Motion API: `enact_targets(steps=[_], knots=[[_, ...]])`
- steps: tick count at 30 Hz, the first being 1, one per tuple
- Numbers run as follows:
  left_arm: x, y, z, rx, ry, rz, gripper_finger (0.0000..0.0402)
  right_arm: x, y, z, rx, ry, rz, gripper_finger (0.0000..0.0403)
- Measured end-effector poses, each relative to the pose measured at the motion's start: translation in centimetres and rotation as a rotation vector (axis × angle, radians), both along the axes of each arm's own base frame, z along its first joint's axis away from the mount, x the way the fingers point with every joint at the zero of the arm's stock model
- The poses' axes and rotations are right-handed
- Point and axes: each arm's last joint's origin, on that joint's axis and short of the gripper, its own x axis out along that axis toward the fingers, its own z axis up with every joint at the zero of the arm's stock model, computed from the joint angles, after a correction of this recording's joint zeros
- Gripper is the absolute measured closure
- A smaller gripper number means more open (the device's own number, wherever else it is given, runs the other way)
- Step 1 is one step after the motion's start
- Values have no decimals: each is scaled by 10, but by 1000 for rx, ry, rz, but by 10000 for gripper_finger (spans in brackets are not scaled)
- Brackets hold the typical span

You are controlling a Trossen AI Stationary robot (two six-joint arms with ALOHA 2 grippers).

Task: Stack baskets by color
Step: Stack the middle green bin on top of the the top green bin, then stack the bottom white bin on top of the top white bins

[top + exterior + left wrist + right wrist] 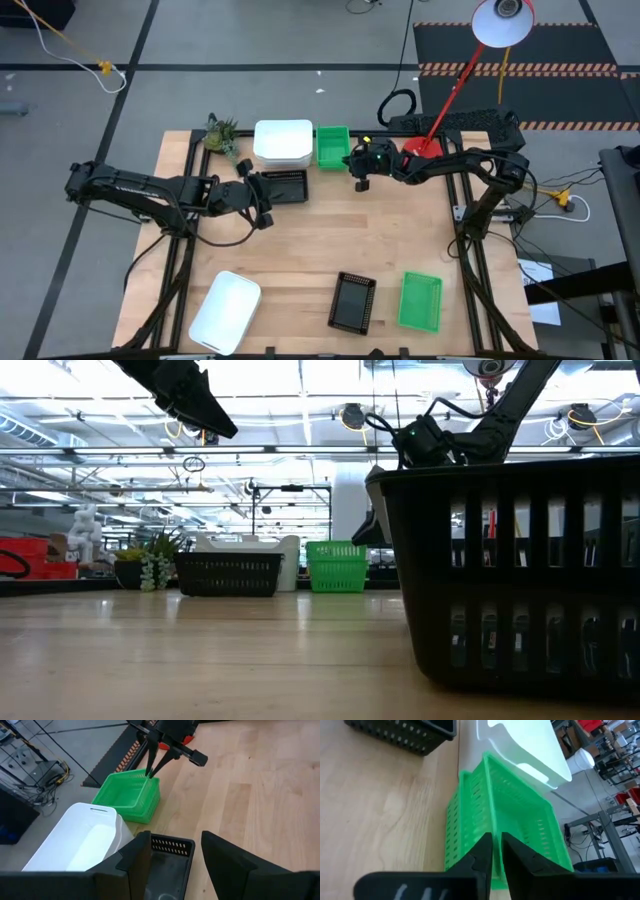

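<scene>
At the table's far edge a green mesh basket (332, 146) stands in another green one beside stacked white baskets (283, 142). My right gripper (496, 851) comes from the table's right and is shut on the green basket's (515, 815) wall. A black mesh basket (287, 186) sits in front of the white ones. My left gripper (172, 860) hovers part open well above this black basket (170, 865), touching nothing. Near the front edge lie a white basket (226, 312), a black basket (353, 301) and a green basket (420, 301). My right gripper has the green basket's near wall (490, 815) between its two fingers, one inside the basket and one outside, close to the right corner of the rim (150, 776). The fingers slant down from the table's right and lie along the wall. The basket sits stacked in another green basket.
A small plant sprig (222, 133) stands at the far left corner. A red lamp base (420, 147) with its arm rising to a white shade sits at the far right, close behind my right arm. The table's middle is bare wood (330, 235).
</scene>
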Motion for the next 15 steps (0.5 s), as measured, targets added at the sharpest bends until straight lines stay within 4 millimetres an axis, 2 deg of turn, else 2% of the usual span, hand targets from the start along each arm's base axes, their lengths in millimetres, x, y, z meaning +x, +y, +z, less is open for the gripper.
enact_targets(steps=[7, 15], knots=[[0, 0, 0, 0, 1, -1, 225, 0, 0, 0, 15, -8, -7, 346], [0, 0, 0, -1, 1, -2, 225, 1, 3, 1, 57, -34, -27, 298]])
